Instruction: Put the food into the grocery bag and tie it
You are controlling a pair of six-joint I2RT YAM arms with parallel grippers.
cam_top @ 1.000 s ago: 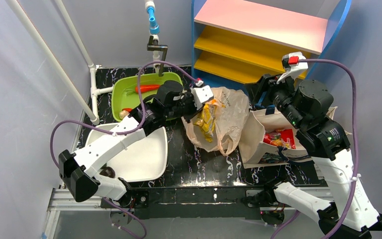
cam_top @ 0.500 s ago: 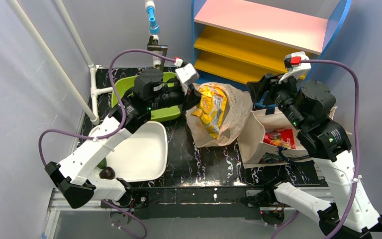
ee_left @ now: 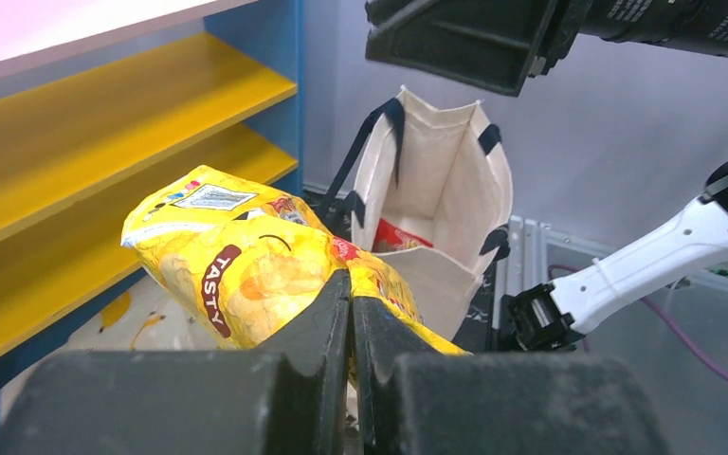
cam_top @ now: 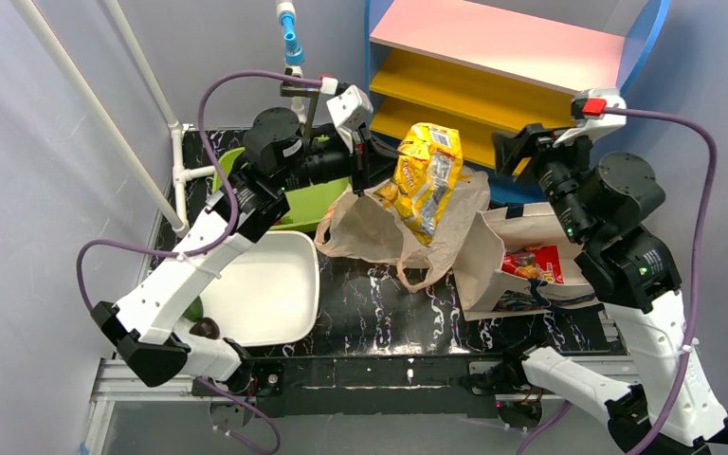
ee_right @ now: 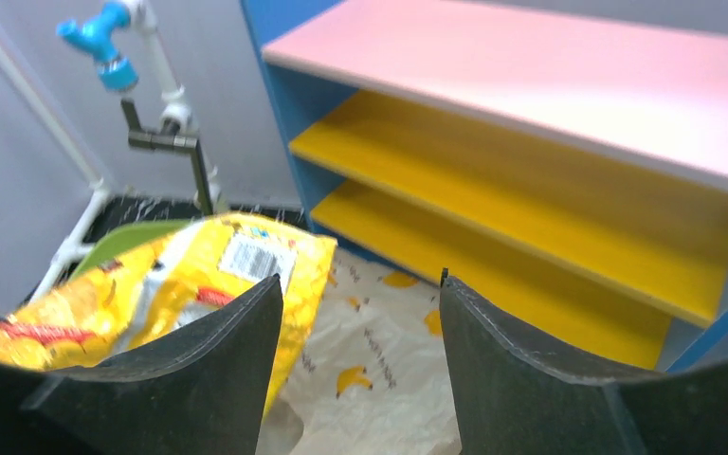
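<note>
My left gripper (cam_top: 372, 176) is shut on a corner of the crinkly yellow packet (cam_top: 427, 175), holding it in the air above the grocery bag (cam_top: 379, 232). From the left wrist, the closed jaws of the left gripper (ee_left: 352, 284) pinch the yellow packet (ee_left: 246, 265), and the grocery bag (ee_left: 142, 327) lies below. My right gripper (cam_top: 512, 150) hovers open just right of the packet. Between the tips of the right gripper (ee_right: 360, 294) there is only air, with the packet (ee_right: 199, 275) to their left and the banana-printed grocery bag (ee_right: 379, 379) beneath. A dark brown ball (cam_top: 207, 329) and a green fruit (cam_top: 192, 310) lie in the white basin (cam_top: 275, 284).
A cream canvas tote (cam_top: 507, 242) with navy handles stands right of the grocery bag, with red-printed packs inside. A green basin (cam_top: 313, 204) sits under the left arm. The blue shelf unit (cam_top: 493, 85) with yellow boards stands close behind both grippers. A tap pipe (cam_top: 289, 57) rises at the back.
The left gripper has lifted the yellow packet up out of the grocery bag and toward the shelf. The right gripper has risen a little and stayed open.
</note>
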